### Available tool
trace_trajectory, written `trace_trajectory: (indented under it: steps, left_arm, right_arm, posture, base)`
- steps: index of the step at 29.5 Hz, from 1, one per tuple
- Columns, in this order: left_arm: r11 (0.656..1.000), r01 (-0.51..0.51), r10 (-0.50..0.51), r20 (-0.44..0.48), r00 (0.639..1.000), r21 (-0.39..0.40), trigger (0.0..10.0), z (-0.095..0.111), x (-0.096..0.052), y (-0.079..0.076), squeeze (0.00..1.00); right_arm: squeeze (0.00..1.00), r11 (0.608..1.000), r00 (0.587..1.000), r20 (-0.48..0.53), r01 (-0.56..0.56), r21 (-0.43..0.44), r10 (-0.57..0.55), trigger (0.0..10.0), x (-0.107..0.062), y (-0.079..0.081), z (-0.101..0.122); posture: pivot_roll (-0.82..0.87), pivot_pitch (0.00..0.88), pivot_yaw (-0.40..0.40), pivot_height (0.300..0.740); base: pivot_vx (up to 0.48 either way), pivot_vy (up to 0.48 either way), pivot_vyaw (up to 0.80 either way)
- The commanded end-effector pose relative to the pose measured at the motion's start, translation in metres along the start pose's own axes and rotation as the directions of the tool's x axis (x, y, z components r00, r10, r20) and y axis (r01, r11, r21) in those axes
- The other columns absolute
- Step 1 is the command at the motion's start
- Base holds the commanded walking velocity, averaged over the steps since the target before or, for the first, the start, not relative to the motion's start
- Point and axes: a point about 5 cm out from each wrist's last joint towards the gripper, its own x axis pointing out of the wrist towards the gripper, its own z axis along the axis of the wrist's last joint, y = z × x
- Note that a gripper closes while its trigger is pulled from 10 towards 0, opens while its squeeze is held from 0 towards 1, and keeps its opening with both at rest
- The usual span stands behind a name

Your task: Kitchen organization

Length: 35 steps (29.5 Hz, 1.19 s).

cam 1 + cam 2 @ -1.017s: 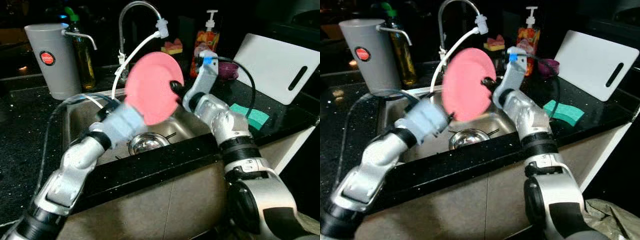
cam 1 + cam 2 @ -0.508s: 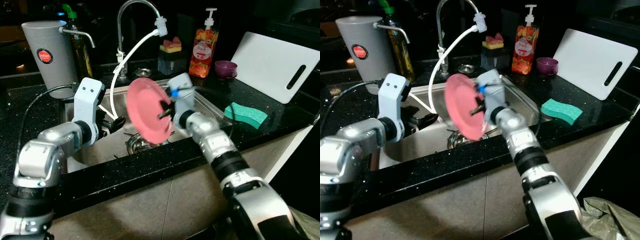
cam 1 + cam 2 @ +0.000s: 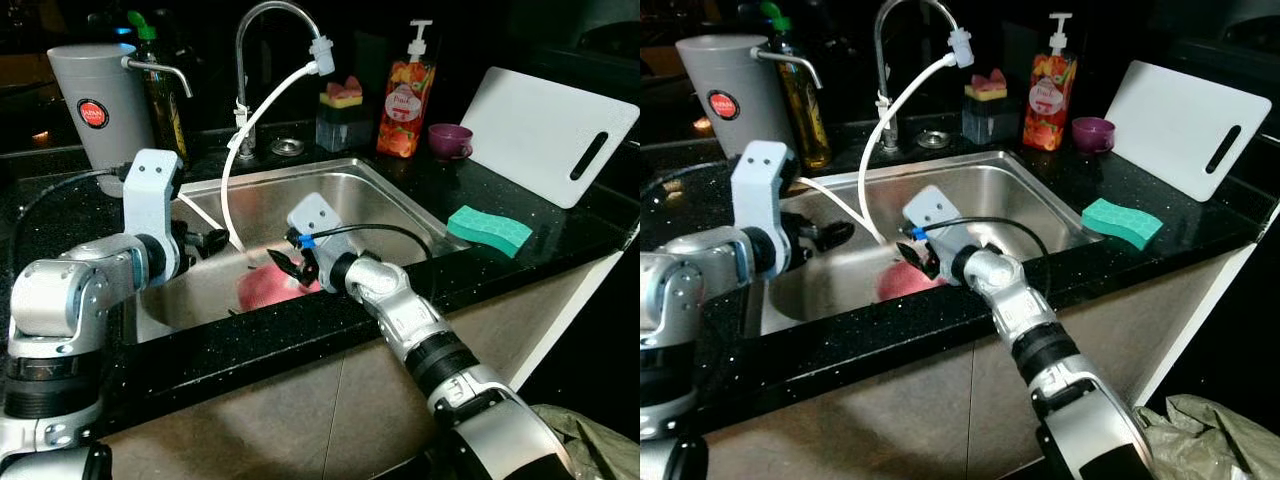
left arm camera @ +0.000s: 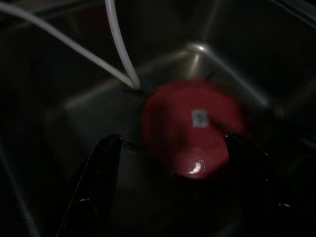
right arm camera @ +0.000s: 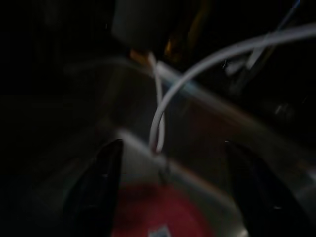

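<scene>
- Pink plate (image 3: 268, 288): lay flat in sink (image 3: 400, 205), directly beneath right gripper (image 3: 291, 267).
- Right gripper: nearer; fingers spread, empty.
- Left gripper (image 3: 210, 240): apart, spread, empty.

A black speckled countertop (image 3: 60, 250) is seen around a stainless steel sink (image 3: 395, 205), lit brightly from the front. The wall behind is left in darkness. Beige cabinet fronts (image 3: 300, 410) are seen below the counter edge.

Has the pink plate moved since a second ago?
Yes. The pink plate has gone down: it was up level with the faucet, and now lies low in the sink, by the right hand.
</scene>
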Motion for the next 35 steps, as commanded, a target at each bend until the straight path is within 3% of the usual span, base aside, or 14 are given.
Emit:
trace_trajectory:
  steps: [1,3,4,5,8,9,11,14,22,26,35]
  left_arm:
    - [0.999,-0.025,0.025,-0.007,1.000,-0.022,10.0,0.002,-0.001,0.003,0.00]
    - [0.999,-0.027,0.027,-0.013,1.000,-0.025,10.0,0.003,-0.001,0.003,0.00]
    - [1.000,-0.024,0.024,0.000,1.000,-0.008,10.0,0.005,-0.003,0.002,0.00]
    - [1.000,-0.023,0.023,0.002,1.000,-0.003,10.0,0.006,-0.004,0.002,0.00]
    - [0.999,-0.031,0.031,0.008,0.999,0.010,10.0,0.007,-0.005,0.002,0.00]
    - [0.996,-0.064,0.062,0.038,0.997,0.068,10.0,0.010,-0.008,0.008,0.00]
    - [0.978,-0.124,0.107,0.110,0.988,0.169,10.0,0.016,-0.016,0.018,0.00]
    - [0.960,-0.169,0.133,0.168,0.977,0.224,10.0,0.020,-0.024,0.025,0.00]
    - [0.941,-0.222,0.174,0.199,0.964,0.255,10.0,0.031,-0.033,0.041,0.00]
    - [0.934,-0.239,0.184,0.219,0.958,0.264,10.0,0.037,-0.036,0.046,0.00]
    - [0.885,-0.278,0.196,0.244,0.950,0.373,10.0,0.048,-0.053,0.061,0.00]
  right_arm:
    - [1.00,1.000,0.998,0.054,0.017,-0.014,-0.016,10.0,-0.003,-0.006,0.009]
    - [1.00,0.999,0.996,0.084,0.034,-0.017,-0.032,10.0,-0.006,-0.010,0.016]
    - [1.00,0.998,0.987,0.157,0.045,-0.039,-0.039,10.0,-0.017,-0.016,0.034]
    - [0.51,0.998,0.984,0.178,0.042,-0.051,-0.032,10.0,-0.022,-0.017,0.040]
    - [0.51,0.997,0.981,0.190,0.034,-0.066,-0.021,10.0,-0.025,-0.017,0.043]
    - [0.00,0.996,0.979,0.202,0.031,-0.084,-0.014,10.0,-0.031,-0.017,0.047]
    - [0.00,0.994,0.975,0.219,0.049,-0.099,-0.026,10.0,-0.043,-0.020,0.051]
    - [0.00,0.992,0.972,0.223,0.096,-0.087,-0.075,10.0,-0.054,-0.028,0.053]
    - [0.00,0.975,0.958,0.216,0.209,-0.071,-0.189,10.0,-0.076,-0.047,0.060]
    - [0.00,0.973,0.956,0.218,0.218,-0.076,-0.197,10.0,-0.080,-0.049,0.064]
    - [0.00,0.972,0.964,0.201,0.203,-0.118,-0.177,10.0,-0.086,-0.051,0.068]
  posture:
    - [0.14,0.101,-0.047,0.740]
    - [0.14,0.101,-0.047,0.740]
    - [0.14,0.108,-0.041,0.740]
    - [0.14,0.108,-0.041,0.740]
    - [0.13,0.111,-0.042,0.740]
    - [0.13,0.118,-0.048,0.740]
    - [0.13,0.123,-0.059,0.740]
    - [0.13,0.126,-0.063,0.740]
    - [0.12,0.125,-0.062,0.740]
    - [0.12,0.125,-0.064,0.740]
    - [0.14,0.131,-0.064,0.740]
  base:
    - [0.000,0.000,0.00]
    - [0.000,0.000,0.00]
    - [0.000,0.000,0.00]
    - [0.000,0.000,0.00]
    - [0.000,0.000,0.00]
    - [0.000,0.000,0.00]
    - [0.000,0.000,0.00]
    - [0.000,0.000,0.00]
    - [0.000,0.000,0.00]
    - [0.000,0.000,0.00]
    - [0.000,0.000,0.00]
